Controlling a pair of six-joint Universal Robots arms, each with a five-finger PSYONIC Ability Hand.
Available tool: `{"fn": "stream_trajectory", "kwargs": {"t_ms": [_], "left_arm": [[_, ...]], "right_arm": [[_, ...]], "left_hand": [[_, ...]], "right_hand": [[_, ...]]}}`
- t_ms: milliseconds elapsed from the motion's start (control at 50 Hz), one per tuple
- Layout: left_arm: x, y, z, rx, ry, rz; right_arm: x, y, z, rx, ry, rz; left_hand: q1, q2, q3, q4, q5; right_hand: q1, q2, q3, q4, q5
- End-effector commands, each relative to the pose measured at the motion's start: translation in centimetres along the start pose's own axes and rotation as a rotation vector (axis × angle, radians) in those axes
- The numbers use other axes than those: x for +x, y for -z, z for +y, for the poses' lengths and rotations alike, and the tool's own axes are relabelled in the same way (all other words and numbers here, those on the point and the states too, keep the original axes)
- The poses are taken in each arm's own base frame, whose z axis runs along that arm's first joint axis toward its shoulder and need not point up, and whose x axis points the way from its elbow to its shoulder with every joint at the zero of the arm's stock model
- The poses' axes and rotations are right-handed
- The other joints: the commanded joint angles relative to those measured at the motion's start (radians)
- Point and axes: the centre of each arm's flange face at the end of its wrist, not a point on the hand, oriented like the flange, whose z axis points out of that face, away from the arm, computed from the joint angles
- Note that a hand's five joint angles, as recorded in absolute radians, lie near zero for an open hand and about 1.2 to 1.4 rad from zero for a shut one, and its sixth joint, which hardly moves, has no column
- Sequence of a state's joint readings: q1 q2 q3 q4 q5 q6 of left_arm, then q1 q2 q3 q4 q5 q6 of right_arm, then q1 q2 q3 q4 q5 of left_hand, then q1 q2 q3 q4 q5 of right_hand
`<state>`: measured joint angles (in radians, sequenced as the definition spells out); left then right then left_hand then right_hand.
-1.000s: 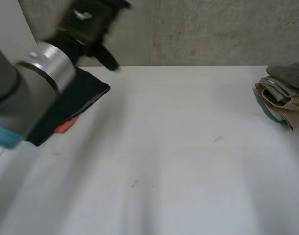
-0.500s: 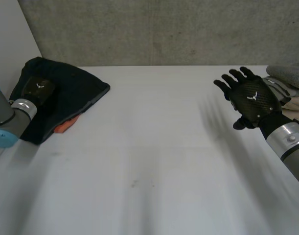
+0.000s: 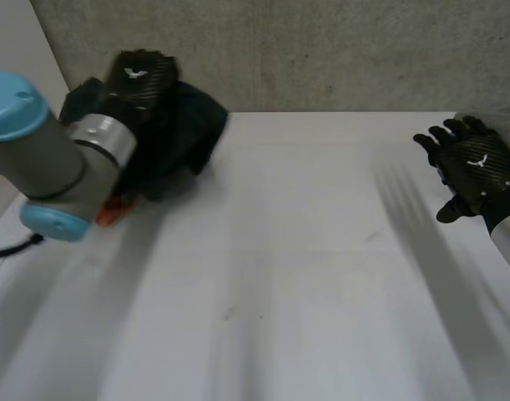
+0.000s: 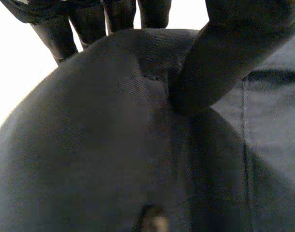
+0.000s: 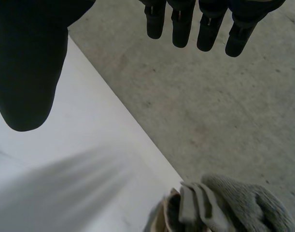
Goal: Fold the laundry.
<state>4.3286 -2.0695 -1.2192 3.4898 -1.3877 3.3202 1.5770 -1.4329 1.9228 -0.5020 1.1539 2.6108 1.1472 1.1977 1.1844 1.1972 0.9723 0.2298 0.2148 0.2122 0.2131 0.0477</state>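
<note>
Left robot hand [image 3: 138, 77] pinches the bunched dark garment [image 3: 188, 127] — right robot hand [image 3: 476, 164] spread, empty.

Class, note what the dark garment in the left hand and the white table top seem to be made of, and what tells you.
Dark navy garment: woven cloth, probably cotton twill, matt; fine diagonal weave, a stitched seam, and it dimples under the left hand. White table: hard, smooth board, perhaps laminate; faint sheen, small scuffs.
</note>
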Motion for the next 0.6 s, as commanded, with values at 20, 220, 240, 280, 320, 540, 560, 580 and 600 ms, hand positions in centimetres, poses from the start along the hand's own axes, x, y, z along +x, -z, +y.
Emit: {"fn": "stream_trajectory", "kwargs": {"t_ms": [20, 220, 240, 280, 320, 540, 560, 580, 600], "left_arm": [[11.5, 2.8, 0.3, -0.076, 0.176, 0.157], [20.2, 5.3, 2.9, -0.144, 0.300, 0.321], [20.2, 5.4, 2.5, -0.140, 0.301, 0.326], [19.3, 5.9, 0.2, -0.104, 0.299, 0.322], [18.2, 6.3, -1.6, -0.076, 0.292, 0.309], [8.1, 9.6, -2.5, -0.175, 0.013, 0.110], [8.0, 10.1, -2.3, -0.194, 0.007, 0.110], [7.6, 11.0, -1.6, -0.239, 0.001, 0.095], [7.4, 11.4, -1.2, -0.265, 0.000, 0.085]], "right_arm": [[0.3, 0.3, 0.0, -0.064, -0.025, 0.019], [0.1, 0.3, 0.7, -0.108, -0.032, 0.043], [0.1, 0.4, 0.7, -0.113, -0.034, 0.046], [0.1, 0.4, 0.9, -0.127, -0.038, 0.046], [0.2, 0.5, 0.9, -0.137, -0.041, 0.046], [-2.3, 0.8, -4.0, -0.168, -0.246, -0.121], [-2.4, 0.8, -4.3, -0.177, -0.268, -0.134], [-2.6, 0.9, -4.6, -0.211, -0.317, -0.163], [-2.8, 0.8, -4.5, -0.235, -0.343, -0.182]], "left_hand": [[0.249, 0.199, 0.212, 0.199, 0.249], [-0.784, -0.834, -0.821, -0.833, -0.783], [-0.804, -0.855, -0.842, -0.854, -0.804], [-0.851, -0.902, -0.888, -0.901, -0.851], [-0.866, -0.917, -0.903, -0.916, -0.866], [-0.866, -0.917, -0.903, -0.916, -0.866], [-0.866, -0.917, -0.903, -0.916, -0.866], [-0.863, -0.914, -0.900, -0.913, -0.863], [-0.863, -0.914, -0.900, -0.913, -0.863]], "right_hand": [[-0.055, -0.040, -0.038, -0.039, -0.048], [-0.055, -0.040, -0.038, -0.039, -0.048], [-0.055, -0.040, -0.038, -0.039, -0.048], [-0.055, -0.040, -0.038, -0.039, -0.048], [-0.055, -0.040, -0.038, -0.039, -0.048], [-0.055, -0.040, -0.038, -0.039, -0.048], [-0.055, -0.040, -0.038, -0.039, -0.048], [-0.055, -0.040, -0.038, -0.039, -0.048], [-0.055, -0.040, -0.038, -0.039, -0.048]]}}
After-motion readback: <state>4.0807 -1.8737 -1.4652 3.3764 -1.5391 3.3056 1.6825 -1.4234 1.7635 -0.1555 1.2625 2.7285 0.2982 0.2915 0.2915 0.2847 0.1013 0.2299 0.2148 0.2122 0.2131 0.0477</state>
